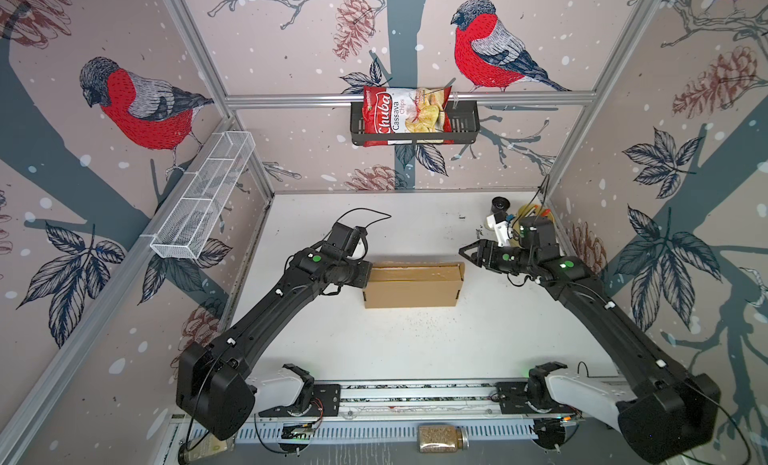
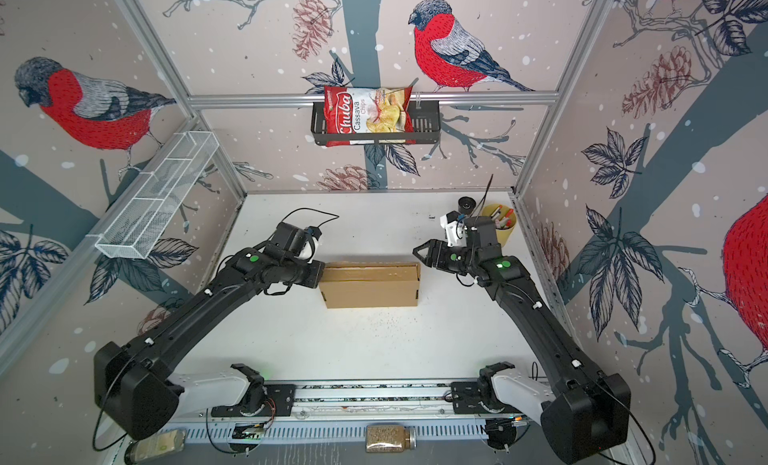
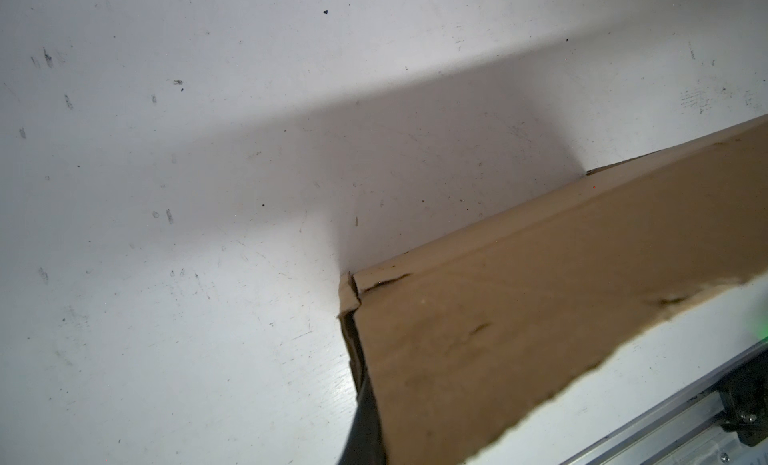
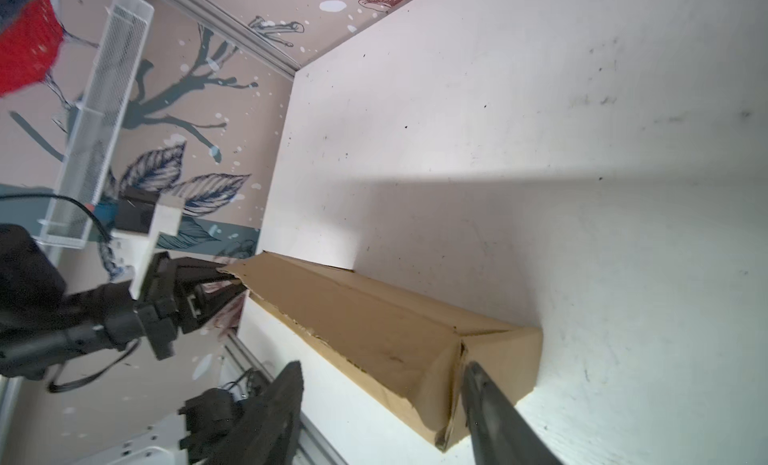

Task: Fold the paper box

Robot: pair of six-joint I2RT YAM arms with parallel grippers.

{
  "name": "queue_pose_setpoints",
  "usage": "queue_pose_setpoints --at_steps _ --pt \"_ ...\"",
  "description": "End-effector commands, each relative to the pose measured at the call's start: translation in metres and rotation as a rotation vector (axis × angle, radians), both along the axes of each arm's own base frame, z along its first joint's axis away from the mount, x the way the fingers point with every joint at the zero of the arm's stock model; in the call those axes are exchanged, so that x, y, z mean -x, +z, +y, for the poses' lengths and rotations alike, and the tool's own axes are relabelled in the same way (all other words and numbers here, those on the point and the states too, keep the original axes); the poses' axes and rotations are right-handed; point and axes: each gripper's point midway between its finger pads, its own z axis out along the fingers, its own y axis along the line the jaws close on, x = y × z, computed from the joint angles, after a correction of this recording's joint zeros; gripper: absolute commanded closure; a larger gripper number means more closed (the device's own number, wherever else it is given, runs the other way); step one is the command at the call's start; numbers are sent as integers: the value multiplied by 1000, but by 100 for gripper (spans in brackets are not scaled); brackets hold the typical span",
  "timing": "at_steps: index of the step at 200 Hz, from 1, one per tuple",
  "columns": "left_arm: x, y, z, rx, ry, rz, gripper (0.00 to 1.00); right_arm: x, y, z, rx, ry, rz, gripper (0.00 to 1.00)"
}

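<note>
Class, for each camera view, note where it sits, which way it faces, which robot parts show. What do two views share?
Top views: overhead at the front, facing down toward the back wall; left arm, right arm and right claw flank the cardboard box.
Left wrist: on the left arm, facing down at box and table; one finger shows.
Right wrist: on the right arm, facing along the box toward the left claw pinching its far end; own spread fingers show.
Shared: all show the box.
</note>
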Motion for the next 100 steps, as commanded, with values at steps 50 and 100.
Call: queue_pose_setpoints --at_steps 50,100 --pt "16 -14 5 -43 -8 70 100 3 -1 -8 316 69 -248 57" --pt "16 -14 5 -44 -8 69 100 18 -14 -7 499 160 -284 72"
